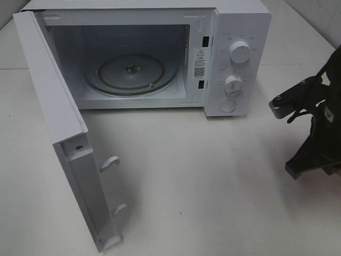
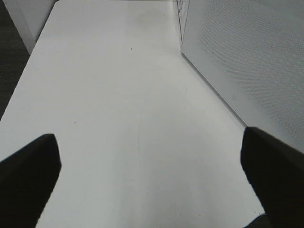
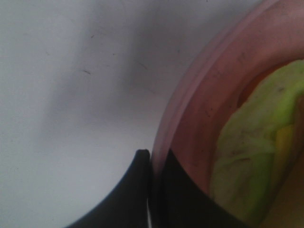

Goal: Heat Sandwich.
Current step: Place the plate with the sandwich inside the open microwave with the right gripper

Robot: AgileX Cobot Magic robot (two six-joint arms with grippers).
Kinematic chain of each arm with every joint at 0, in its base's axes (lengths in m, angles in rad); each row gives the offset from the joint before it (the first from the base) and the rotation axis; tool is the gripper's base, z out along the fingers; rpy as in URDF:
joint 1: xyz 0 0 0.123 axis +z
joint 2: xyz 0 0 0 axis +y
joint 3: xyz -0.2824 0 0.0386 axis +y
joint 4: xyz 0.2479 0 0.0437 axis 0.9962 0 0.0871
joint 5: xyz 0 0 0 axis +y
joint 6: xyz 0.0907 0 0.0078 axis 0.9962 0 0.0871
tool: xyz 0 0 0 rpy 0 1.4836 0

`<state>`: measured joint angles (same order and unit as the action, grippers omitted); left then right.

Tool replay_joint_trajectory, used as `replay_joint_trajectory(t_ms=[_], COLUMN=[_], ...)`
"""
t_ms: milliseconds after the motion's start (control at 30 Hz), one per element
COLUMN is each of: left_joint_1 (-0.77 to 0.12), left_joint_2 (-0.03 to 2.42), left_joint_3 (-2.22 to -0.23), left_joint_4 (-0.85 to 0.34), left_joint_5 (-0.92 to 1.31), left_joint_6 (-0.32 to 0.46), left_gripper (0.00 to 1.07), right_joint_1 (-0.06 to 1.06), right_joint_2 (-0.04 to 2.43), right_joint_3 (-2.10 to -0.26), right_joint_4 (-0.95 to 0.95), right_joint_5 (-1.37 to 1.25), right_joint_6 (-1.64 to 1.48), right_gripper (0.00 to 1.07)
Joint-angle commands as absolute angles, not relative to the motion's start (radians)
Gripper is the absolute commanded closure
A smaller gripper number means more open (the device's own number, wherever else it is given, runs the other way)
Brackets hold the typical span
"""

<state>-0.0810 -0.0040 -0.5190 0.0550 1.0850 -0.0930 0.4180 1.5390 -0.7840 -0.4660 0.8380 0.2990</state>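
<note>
Sandwich point(image 3: 251, 156) lies on the pink plate point(image 3: 199, 104), yellow-green, only partly in the right wrist view. Right jaws are pinched together on the plate rim, with open bench point(image 3: 71, 95) just outside that edge. Right arm point(image 1: 314, 117) sits at the right border of the high view, well apart from the microwave point(image 1: 240, 21). Its door point(image 1: 48, 96) is swung fully out on the left. The cavity stands open and the glass turntable point(image 1: 130, 72) is visible inside. There is wide free bench in front of the opening, between the door edge and the right arm. Left jaws are spread wide above the bench. A white dotted panel point(image 2: 247, 61) runs close alongside one finger point(image 2: 275, 175).
</note>
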Motion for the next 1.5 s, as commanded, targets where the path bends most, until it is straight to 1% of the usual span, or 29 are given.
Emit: replay_joint_trajectory(t_ms=[33,233,333,400,467,533,567,700,900,967,1067,1100,1367,1500], left_joint_1=[-0.082,-0.082,-0.082,-0.082,-0.082,-0.082,-0.082,-0.082,-0.082,-0.082,-0.082,-0.082,-0.082,-0.082], left_joint_2=[-0.021,-0.021,-0.021,-0.021,-0.021,-0.021,-0.021,-0.021,-0.021,-0.021,-0.021,-0.021,-0.021,-0.021], left_joint_3=[-0.519,-0.519,-0.519,-0.519,-0.519,-0.519,-0.519,-0.519,-0.519,-0.519,-0.519,-0.519,-0.519,-0.519], left_joint_4=[0.054,0.054,0.054,0.054,0.054,0.054,0.054,0.054,0.054,0.054,0.054,0.054,0.054,0.054], left_joint_5=[1.073,1.073,1.073,1.073,1.073,1.073,1.073,1.073,1.073,1.073,1.073,1.073,1.073,1.073], left_joint_6=[-0.093,-0.093,-0.093,-0.093,-0.093,-0.093,-0.093,-0.093,-0.093,-0.093,-0.093,-0.093,-0.093,-0.093], left_gripper=[0.09,0.09,0.09,0.09,0.09,0.09,0.09,0.09,0.09,0.09,0.09,0.09,0.09,0.09], right_joint_1=[0.460,0.550,0.574,0.614,0.626,0.672,0.672,0.748,0.810,0.850,0.875,0.902,0.989,1.002], right_joint_2=[1.504,1.454,1.442,1.421,1.417,1.403,1.403,1.392,1.391,1.391,1.391,1.391,1.391,1.391], right_joint_3=[-0.781,-0.781,-0.781,-0.781,-0.781,-0.781,-0.781,-0.781,-0.781,-0.781,-0.781,-0.781,-0.781,-0.781], right_joint_4=[-0.486,-0.480,-0.466,-0.456,-0.454,-0.449,-0.449,-0.433,-0.433,-0.433,-0.433,-0.433,-0.436,-0.436], right_joint_5=[0.885,0.926,0.930,0.940,0.940,0.941,0.941,0.942,0.942,0.942,0.942,0.941,0.931,0.923], right_joint_6=[0.306,0.306,0.305,0.304,0.303,0.296,0.296,0.274,0.274,0.274,0.274,0.274,0.228,0.179], right_gripper=[1.07,1.07,1.07,1.07,1.07,1.07,1.07,1.07,1.07,1.07,1.07,1.07,1.07,1.07])
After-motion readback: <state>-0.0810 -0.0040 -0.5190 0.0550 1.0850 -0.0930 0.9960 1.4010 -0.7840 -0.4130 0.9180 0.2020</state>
